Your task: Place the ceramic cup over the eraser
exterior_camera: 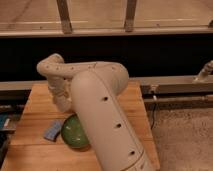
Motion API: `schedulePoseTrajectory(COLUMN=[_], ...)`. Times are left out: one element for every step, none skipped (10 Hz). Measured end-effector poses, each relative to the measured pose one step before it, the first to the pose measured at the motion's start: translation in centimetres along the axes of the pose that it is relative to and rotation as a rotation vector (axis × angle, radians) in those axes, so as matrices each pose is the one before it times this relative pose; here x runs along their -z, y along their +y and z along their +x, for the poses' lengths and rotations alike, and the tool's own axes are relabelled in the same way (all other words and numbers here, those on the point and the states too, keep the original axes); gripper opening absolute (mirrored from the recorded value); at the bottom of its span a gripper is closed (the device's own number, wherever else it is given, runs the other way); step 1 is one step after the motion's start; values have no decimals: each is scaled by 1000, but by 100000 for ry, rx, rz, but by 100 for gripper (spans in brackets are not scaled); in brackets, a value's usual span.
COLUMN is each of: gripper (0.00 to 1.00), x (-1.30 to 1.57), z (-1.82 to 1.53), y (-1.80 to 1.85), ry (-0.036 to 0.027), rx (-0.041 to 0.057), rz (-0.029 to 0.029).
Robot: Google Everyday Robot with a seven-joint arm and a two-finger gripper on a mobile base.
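Note:
My white arm (100, 110) fills the middle of the camera view and bends back over the left half of the wooden table (35, 145). Its wrist points down, and the gripper (60, 99) hangs low over the table's left centre, partly tucked behind the big arm link. The ceramic cup is out of sight, hidden by the arm or the gripper.
A green bowl (75, 132) sits on the table in front of the gripper, half covered by the arm. The flat pale-blue eraser (52, 131) lies just left of it. A dark wall with a metal rail (175, 85) runs behind the table, and gravel floor lies to the right.

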Motion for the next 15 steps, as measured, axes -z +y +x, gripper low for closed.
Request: schedulePoseTrajectory(gripper=[10,3,0,0,0,0,0,0,0,0,0,0,0,0,0], x=[96,142,33,47,-25,158,815,959,983,855,751,1006,1410,994,1616], z=[35,-51,73,31,-149,-301,-339,239,477,491,439,373,472,70,101], y=[79,133,-24,37,289,607,777,-38,-682,-526,-202,-314,-1102,-866,-1729], ry=[64,-171,259,152,-237,-845,-1641,-816,-1142,-1062,-667,-878,-774,-494,152], rx=[176,173,-44,100,861,1358,1182,195,-378,-487,-349,-483,-1113,-846,-1985], rz=[-55,-187,23,87,439,442,397,836,1470,900,512,875,2234,1427,2737])
